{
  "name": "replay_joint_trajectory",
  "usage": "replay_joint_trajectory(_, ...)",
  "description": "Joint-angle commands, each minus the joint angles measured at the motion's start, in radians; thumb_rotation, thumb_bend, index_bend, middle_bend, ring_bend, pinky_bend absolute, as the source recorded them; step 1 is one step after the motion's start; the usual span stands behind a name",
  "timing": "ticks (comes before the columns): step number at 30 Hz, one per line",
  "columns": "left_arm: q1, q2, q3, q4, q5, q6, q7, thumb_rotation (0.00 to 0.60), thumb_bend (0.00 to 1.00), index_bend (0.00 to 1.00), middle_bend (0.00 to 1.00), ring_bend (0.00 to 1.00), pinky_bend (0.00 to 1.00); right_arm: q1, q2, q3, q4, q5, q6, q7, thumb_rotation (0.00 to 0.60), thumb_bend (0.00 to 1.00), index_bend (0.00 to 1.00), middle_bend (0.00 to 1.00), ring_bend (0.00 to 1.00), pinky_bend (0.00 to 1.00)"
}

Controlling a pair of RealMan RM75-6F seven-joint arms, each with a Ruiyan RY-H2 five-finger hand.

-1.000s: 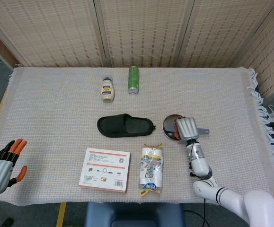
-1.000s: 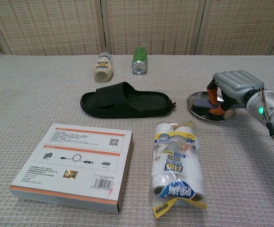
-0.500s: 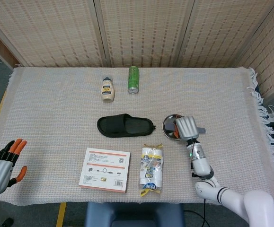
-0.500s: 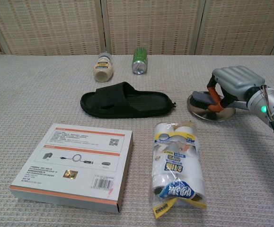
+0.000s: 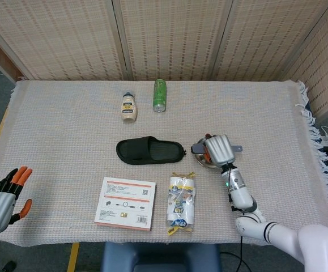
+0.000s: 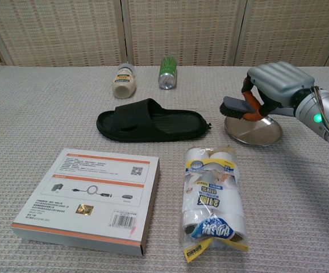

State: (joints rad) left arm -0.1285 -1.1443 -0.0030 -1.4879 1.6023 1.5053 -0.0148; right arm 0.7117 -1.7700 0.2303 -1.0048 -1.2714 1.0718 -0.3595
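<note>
The right hand [image 6: 275, 85] is clamped on a gray brush [image 6: 236, 107] above the steel plate [image 6: 253, 129], its long axis pointing toward nine o'clock.

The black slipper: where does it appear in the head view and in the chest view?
Head view: black slipper near the middle, left of the right hand.
Chest view: black slipper centre, slightly left.
Shared landmark: the green can lies beyond it.
</note>
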Motion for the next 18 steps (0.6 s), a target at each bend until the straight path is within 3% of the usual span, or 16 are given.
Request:
replay_joint_trajectory(1,0.001,0.002,0.001,-0.001,0.003,0.002,-0.004,0.600,0.45,0.00,0.00,0.00,0.19,0.028,0.023,0.009,-0.057,0.007,-0.020,-0.085,0.600,0.39,0.87,0.70,0.63,0.87)
replay_joint_trajectory(11,0.000,0.011,0.009,-0.005,0.018,0.005,-0.025,0.600,0.46,0.00,0.00,0.00,0.19,0.123,0.005,0.062,-0.149,0.100,-0.075,-0.331,0.600,0.39,0.87,0.70,0.63,0.87)
replay_joint_trajectory(18,-0.004,0.018,0.013,-0.002,0.027,0.001,-0.050,0.600,0.46,0.00,0.00,0.00,0.19,0.194,-0.063,0.073,-0.113,0.161,-0.098,-0.468,0.600,0.39,0.88,0.71,0.64,0.88)
